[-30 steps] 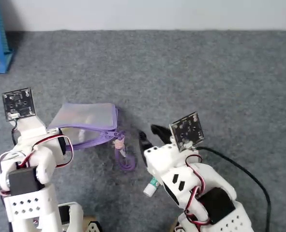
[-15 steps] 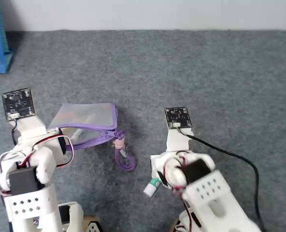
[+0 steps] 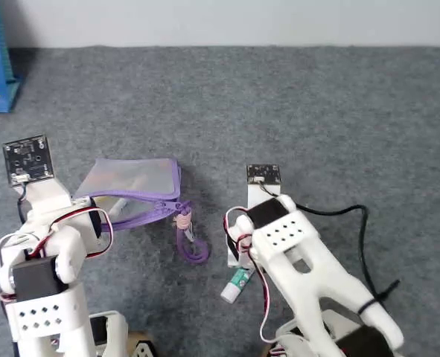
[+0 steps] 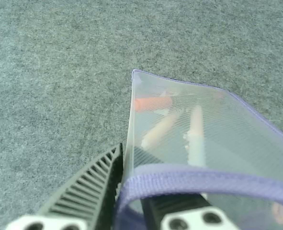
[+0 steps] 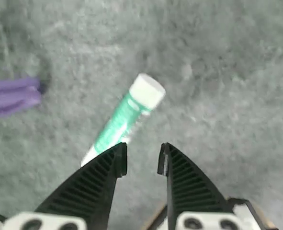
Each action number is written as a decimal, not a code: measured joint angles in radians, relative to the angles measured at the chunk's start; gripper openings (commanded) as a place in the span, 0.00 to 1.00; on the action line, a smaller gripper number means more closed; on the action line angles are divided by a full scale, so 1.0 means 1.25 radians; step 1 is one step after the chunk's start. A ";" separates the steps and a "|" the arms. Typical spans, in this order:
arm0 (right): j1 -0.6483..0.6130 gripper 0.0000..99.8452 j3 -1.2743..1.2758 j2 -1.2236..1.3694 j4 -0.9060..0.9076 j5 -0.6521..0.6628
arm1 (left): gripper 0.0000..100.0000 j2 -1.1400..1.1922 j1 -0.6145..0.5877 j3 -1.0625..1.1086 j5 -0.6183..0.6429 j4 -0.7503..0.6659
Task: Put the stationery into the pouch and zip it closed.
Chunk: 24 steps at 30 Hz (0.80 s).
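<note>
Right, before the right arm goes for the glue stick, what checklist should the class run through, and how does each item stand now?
1. Left gripper shut on the pouch rim: ok, one jaw inside, one outside.
2. Pouch mouth open: ok.
3. Right gripper jaws open: ok.
4. Glue stick between those jaws: not ok, it lies ahead, off to one jaw's side.
5. Purple strap clear of the glue stick: ok, they lie apart.
6. Spare room in the pouch: ok.
</note>
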 measured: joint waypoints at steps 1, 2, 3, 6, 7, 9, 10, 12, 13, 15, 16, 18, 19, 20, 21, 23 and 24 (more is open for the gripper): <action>0.000 0.11 0.000 0.012 -0.016 -0.005 | 0.01 0.000 0.000 0.000 0.000 0.000; 0.000 0.11 0.000 0.025 -0.032 -0.010 | 0.01 0.000 0.000 0.005 0.000 0.000; 0.000 0.11 0.000 0.037 -0.048 -0.014 | 0.01 0.000 0.000 0.010 0.000 0.000; 0.000 0.15 0.000 0.080 -0.086 -0.025 | 0.01 0.000 0.000 0.011 0.000 0.000; 0.000 0.18 0.000 0.096 -0.095 -0.028 | 0.01 0.000 0.000 0.011 0.000 0.000; 0.000 0.25 0.000 0.130 -0.109 -0.031 | 0.01 0.000 0.000 0.011 0.000 0.000; 0.000 0.28 -0.001 0.145 -0.119 -0.033 | 0.01 0.000 0.000 0.011 0.000 0.000; -0.001 0.30 -0.005 0.176 -0.130 -0.033 | 0.01 0.000 0.000 0.011 0.000 0.000; 0.000 0.29 -0.007 0.190 -0.131 -0.033 | 0.01 0.000 0.000 0.011 0.000 0.000; 0.001 0.26 -0.009 0.218 -0.135 -0.033 | 0.01 0.000 0.000 0.011 0.000 0.000; 0.000 0.23 -0.009 0.230 -0.135 -0.033 | 0.01 0.000 0.000 0.011 0.000 0.000; 0.000 0.16 -0.009 0.241 -0.136 -0.033 | 0.01 0.000 0.000 0.011 0.000 0.000; 0.000 0.11 -0.009 0.244 -0.140 -0.033 | 0.01 0.000 0.000 0.011 0.000 0.000; 0.000 0.07 -0.009 0.248 -0.149 -0.033 | 0.01 0.000 0.000 0.011 0.000 0.000; 0.000 0.04 -0.009 0.249 -0.152 -0.033 | 0.01 0.000 0.000 0.011 0.000 0.000; 0.001 0.06 -0.009 0.249 -0.153 -0.033 | 0.01 0.000 0.000 0.011 0.000 0.000; 0.004 0.06 -0.009 0.249 -0.153 -0.033 | 0.01 0.000 0.000 0.011 0.000 0.000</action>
